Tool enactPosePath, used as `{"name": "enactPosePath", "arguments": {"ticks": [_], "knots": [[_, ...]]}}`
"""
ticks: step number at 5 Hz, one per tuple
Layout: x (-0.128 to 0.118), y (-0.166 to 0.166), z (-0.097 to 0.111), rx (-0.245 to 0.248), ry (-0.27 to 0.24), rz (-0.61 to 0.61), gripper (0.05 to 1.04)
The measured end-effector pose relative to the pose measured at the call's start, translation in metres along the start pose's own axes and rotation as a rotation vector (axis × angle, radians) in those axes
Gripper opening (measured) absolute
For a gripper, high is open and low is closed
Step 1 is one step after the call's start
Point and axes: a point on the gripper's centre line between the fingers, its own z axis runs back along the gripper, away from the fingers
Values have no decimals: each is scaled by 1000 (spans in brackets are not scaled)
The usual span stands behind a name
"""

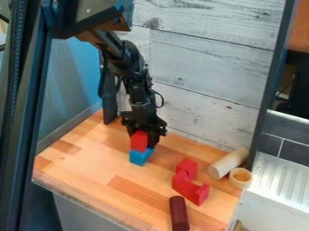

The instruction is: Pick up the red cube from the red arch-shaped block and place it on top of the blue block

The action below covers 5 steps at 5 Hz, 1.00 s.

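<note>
The gripper [145, 134] hangs down over the back left part of the wooden table, its fingers shut on a red block [139, 141]. Directly below that block is a blue block [140, 156], and the two look to be touching. The blue block stands on the tabletop. Part of the red block's right side is hidden by the gripper.
Right of centre lies a red arch-like piece [190, 187] with another red block [187, 167] against its back end. A dark red cylinder [179, 213] lies near the front edge. At the right are a pale wooden cylinder [228, 163] and a small round piece [241, 177].
</note>
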Motion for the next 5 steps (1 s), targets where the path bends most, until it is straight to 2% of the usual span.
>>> {"name": "enactPosePath", "arguments": {"ticks": [5], "knots": [[-9, -2, 0, -31, 19, -17, 620]]}}
